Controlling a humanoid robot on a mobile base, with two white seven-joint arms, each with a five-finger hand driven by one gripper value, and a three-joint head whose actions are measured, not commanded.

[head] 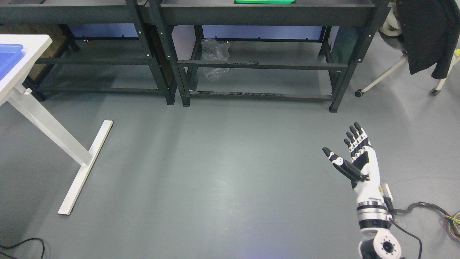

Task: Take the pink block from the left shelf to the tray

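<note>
Bare floor (215,172) lies open between white table (21,54) and dark shelves (258,64).

Ahead of you two shelf units stand side by side, the left shelf (72,14) touching the right shelf (266,14), which carries a tray (264,1) on top and a plastic bag (215,57) behind its lower rail. At your far left the desk (25,61) holds a bin (10,57). A chair (413,43) stands right of the shelves, and your right hand (354,158) hangs over the floor at the lower right.

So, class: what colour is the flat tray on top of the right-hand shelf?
Green. The tray shows only in the head view, at the top edge.
</note>
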